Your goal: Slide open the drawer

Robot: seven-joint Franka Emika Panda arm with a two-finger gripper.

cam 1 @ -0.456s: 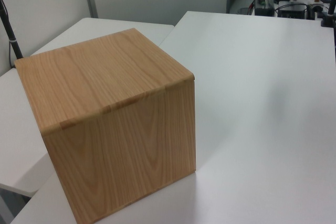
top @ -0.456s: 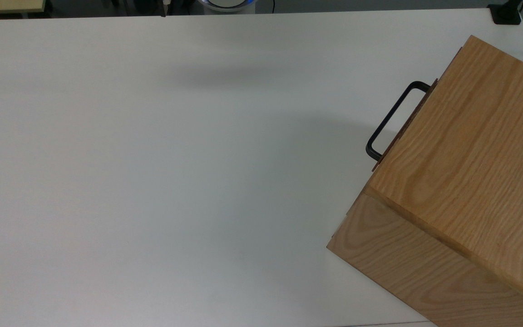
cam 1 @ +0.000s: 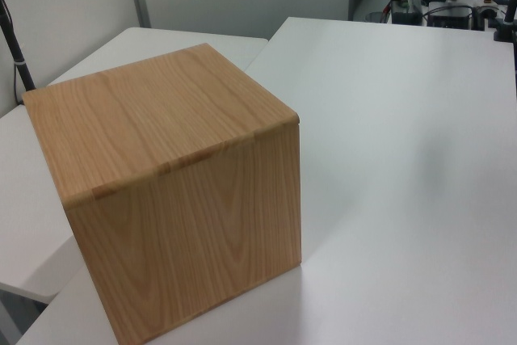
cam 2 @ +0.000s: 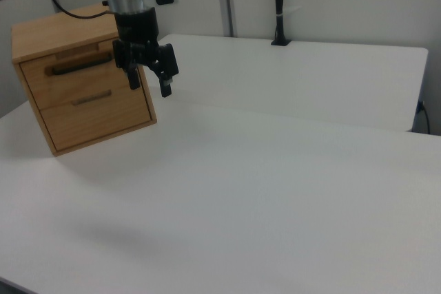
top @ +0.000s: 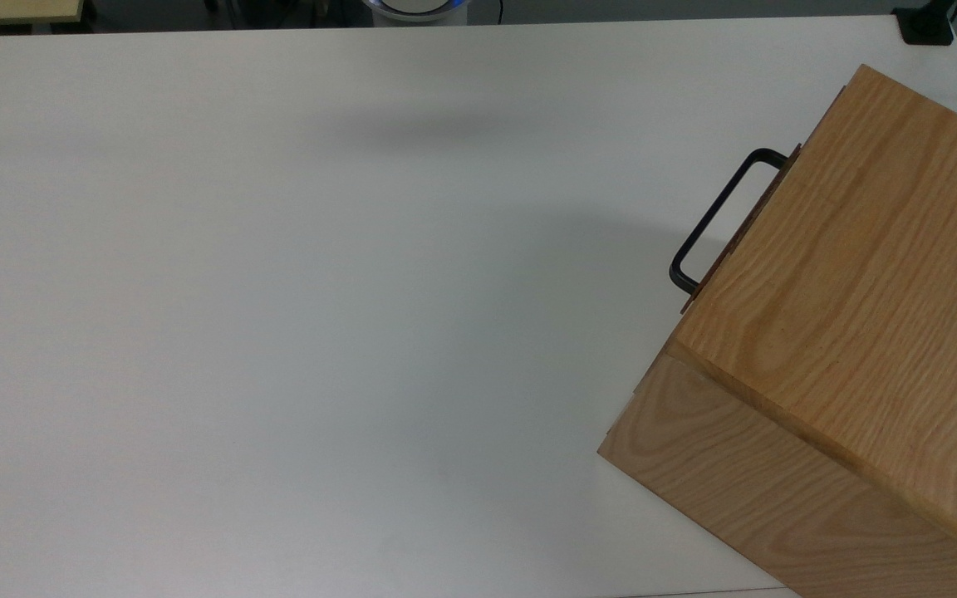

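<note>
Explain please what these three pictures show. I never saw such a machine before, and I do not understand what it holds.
It is a robot arm with a two-finger hand, seen in the right view. The hand is open and holds nothing; it hangs in the air in front of a wooden cabinet. All three cameras watch the same white table: one from above, two from the sides. The cabinet's upper drawer is shut. Its black handle sticks out toward the top view's left. The left view shows the cabinet's plain sides.
</note>
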